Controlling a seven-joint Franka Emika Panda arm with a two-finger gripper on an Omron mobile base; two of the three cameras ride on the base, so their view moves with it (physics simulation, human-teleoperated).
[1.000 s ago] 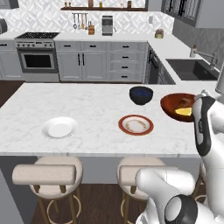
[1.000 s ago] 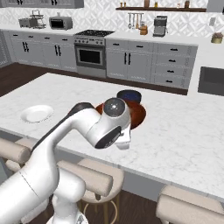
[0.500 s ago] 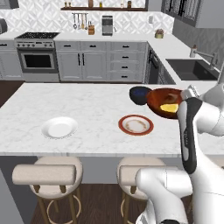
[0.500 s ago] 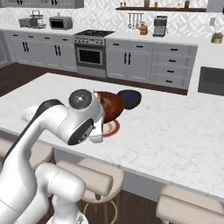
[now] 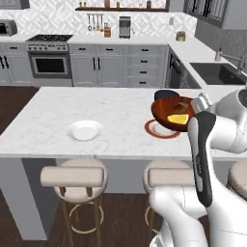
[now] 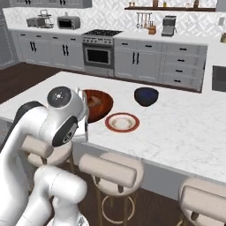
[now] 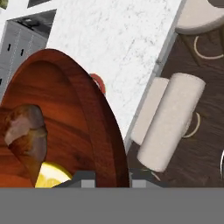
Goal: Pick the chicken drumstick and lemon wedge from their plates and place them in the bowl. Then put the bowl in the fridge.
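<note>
Claw (image 7: 113,183) is clamped tight on the rim of the bowl (image 7: 74,127), lifted above the worktop (image 5: 116,116) edge, on the near side of the red-rimmed plate (image 6: 122,122). Chicken drumstick (image 7: 26,135) and lemon wedge (image 7: 51,175) sit inside.

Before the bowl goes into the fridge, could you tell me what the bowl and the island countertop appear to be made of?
The bowl looks like glossy varnished wood: reddish-brown with streaky grain lines, though glazed ceramic is possible. The island countertop looks like polished white marble or a stone imitation, going by its faint grey veining.
</note>
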